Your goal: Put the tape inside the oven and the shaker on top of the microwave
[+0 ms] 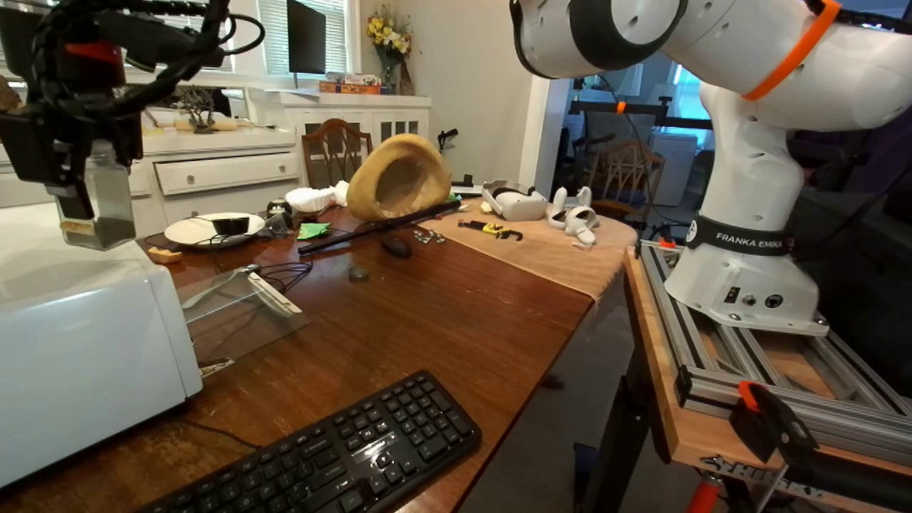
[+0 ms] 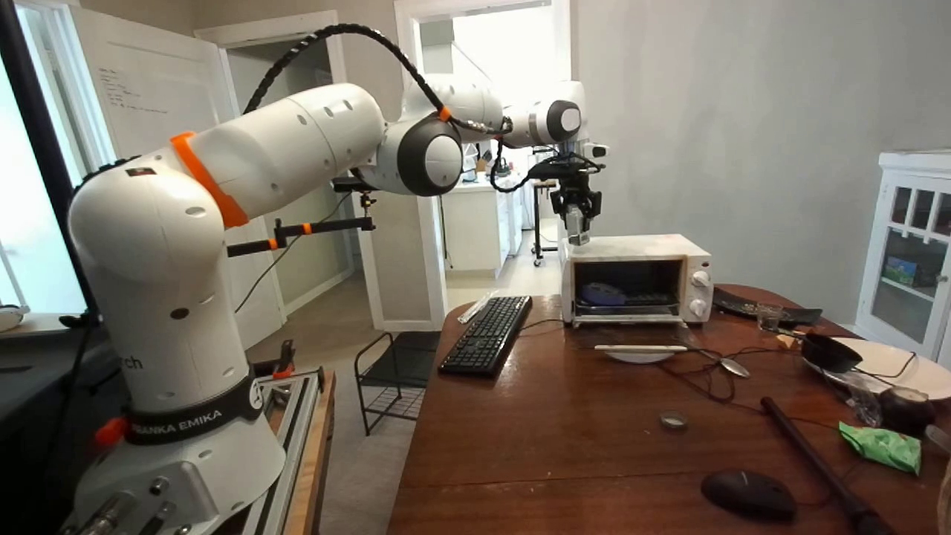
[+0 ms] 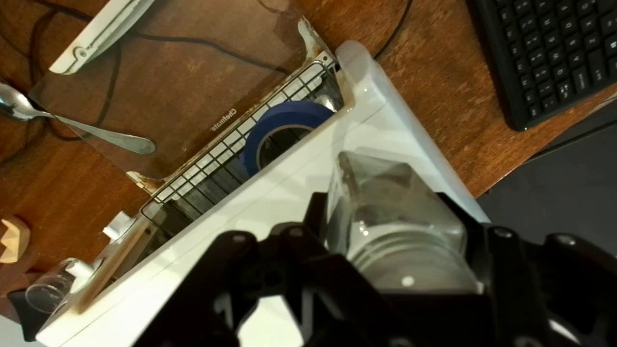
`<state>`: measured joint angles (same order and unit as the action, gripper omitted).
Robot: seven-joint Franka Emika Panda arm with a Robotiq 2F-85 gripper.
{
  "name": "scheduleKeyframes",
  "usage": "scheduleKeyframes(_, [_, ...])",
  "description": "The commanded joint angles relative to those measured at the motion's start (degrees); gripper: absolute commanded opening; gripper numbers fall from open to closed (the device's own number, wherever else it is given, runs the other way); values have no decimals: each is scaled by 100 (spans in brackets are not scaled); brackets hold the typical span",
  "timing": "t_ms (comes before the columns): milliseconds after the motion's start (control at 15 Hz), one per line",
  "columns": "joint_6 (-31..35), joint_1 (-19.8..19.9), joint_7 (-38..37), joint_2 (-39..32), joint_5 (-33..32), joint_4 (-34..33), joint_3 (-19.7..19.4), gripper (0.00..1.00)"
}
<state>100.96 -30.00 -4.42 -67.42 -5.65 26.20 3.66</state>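
Gripping the shaker [image 3: 395,207], your jaws hang over the left end of the oven [image 2: 639,247] in an exterior view; tape [image 3: 284,113] is inside; only placement appears outstanding.

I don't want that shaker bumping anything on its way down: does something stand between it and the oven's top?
Nothing visible does. The shaker, held in the jaws, is over the oven's white top, with no other object showing between them; the blue tape lies inside, out of the way.

Looks like home dining rm: wood table [image 1: 427,313], chair [image 1: 335,130], white glass-front cab. [image 2: 910,306], vase [image 1: 388,69] w/ flowers [image 1: 388,37].
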Motion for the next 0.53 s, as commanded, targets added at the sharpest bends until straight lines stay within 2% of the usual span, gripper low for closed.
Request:
scheduleKeyframes(0, [-213,-4,18,-104,107,-150,43,31])
scheduleKeyframes(467, [-392,-29,40,-126,58,-149,17,31])
